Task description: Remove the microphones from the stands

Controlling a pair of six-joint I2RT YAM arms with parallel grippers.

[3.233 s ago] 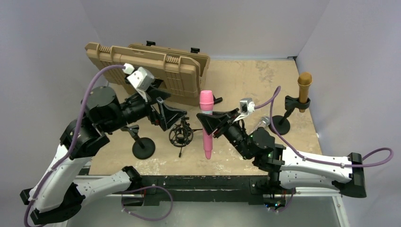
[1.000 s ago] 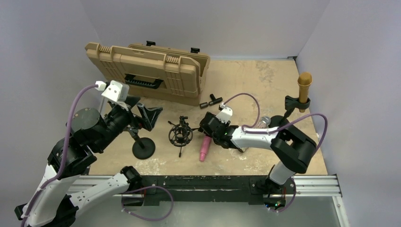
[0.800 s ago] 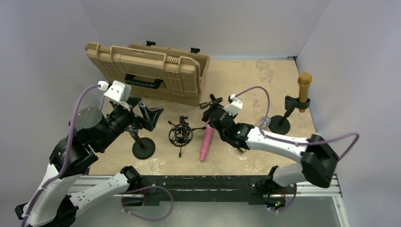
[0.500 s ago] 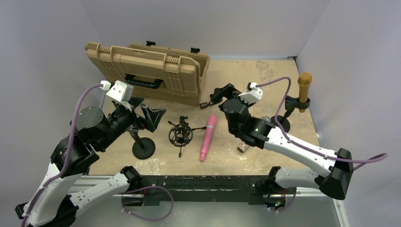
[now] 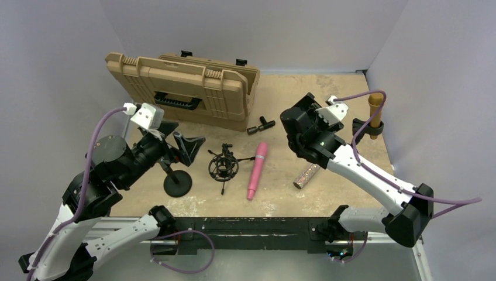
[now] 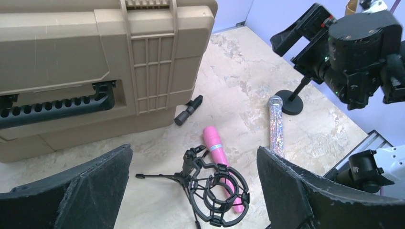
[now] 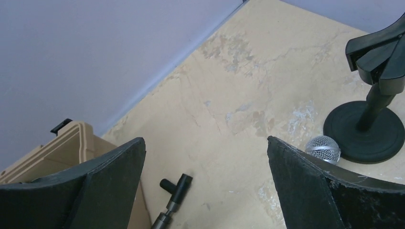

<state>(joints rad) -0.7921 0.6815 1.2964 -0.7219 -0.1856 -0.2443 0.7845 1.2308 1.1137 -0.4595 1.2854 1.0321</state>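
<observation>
The pink microphone (image 5: 257, 170) (image 6: 216, 148) lies flat on the table, free of both grippers, just right of the black ring-shaped shock-mount stand (image 5: 223, 167) (image 6: 212, 191). My left gripper (image 5: 180, 137) (image 6: 194, 157) hovers open above and left of that stand, holding nothing. My right gripper (image 5: 295, 116) (image 7: 205, 143) is raised at the back right, open and empty. A gold microphone (image 5: 376, 108) stands upright in the clip of a round-base stand (image 7: 365, 131) at the far right.
A tan hard case (image 5: 187, 88) (image 6: 95, 62) fills the back left. A black adapter (image 5: 260, 126) (image 7: 173, 195) lies just right of it. A glittery microphone (image 5: 306, 175) (image 6: 276, 124) lies under the right arm. An empty round-base stand (image 5: 177, 183) is below the left gripper.
My right gripper let go of the pink microphone on the table, opened wide and lifted away to the back right. The left gripper stayed open and barely moved.
</observation>
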